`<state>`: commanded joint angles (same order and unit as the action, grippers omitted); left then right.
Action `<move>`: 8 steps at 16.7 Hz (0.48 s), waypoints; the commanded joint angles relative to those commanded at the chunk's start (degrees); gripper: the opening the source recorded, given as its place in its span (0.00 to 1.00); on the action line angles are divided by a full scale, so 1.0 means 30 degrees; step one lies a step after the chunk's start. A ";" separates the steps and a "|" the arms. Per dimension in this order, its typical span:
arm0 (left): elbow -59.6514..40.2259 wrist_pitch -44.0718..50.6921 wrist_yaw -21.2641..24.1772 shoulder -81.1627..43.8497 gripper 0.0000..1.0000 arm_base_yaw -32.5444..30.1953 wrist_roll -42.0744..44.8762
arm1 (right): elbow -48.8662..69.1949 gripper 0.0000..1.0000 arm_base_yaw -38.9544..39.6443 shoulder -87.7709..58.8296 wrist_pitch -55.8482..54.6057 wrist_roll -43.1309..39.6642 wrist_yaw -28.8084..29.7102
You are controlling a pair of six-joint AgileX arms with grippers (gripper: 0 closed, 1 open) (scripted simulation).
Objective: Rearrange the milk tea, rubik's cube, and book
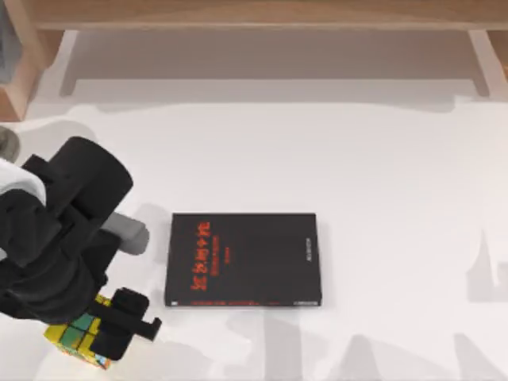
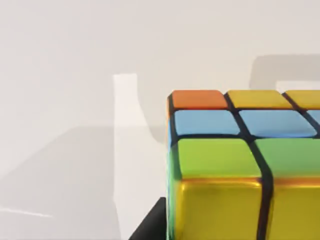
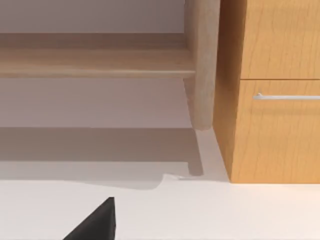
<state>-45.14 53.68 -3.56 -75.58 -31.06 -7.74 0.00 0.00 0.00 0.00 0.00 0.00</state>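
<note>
The rubik's cube (image 1: 73, 334), mostly yellow with green, orange and light-blue squares, sits at the table's front left corner. My left gripper (image 1: 97, 327) is down over it and shut on it. In the left wrist view the cube (image 2: 240, 165) looms very close, with one black fingertip (image 2: 151, 228) pressed against its side. The milk tea is out of view. A black part of my right gripper (image 3: 95, 222) appears in the right wrist view, low over the white table and facing a wooden cabinet.
A black book with red characters (image 1: 242, 258) lies flat in the middle of the table, just right of my left arm. A wooden shelf (image 1: 262, 16) runs along the back. The wooden cabinet (image 3: 272, 125) has a drawer with a metal handle (image 3: 287, 96).
</note>
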 joint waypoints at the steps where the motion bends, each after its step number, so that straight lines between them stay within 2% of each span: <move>1: -0.0819 -0.0834 -0.0724 -0.0395 0.00 -0.0166 0.0049 | 0.0000 1.00 0.0000 0.0000 0.0000 0.0000 0.0000; 4: -0.4417 -0.4531 -0.3481 -0.2167 0.00 -0.0806 0.0318 | 0.0000 1.00 0.0000 0.0000 0.0000 0.0000 0.0000; 8: -1.1007 -1.1422 -0.7301 -0.5242 0.00 -0.1777 0.1051 | 0.0000 1.00 0.0000 0.0000 0.0000 0.0000 0.0000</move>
<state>-78.16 19.42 -25.47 -91.30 -36.39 -4.59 0.00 0.00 0.00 0.00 0.00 0.00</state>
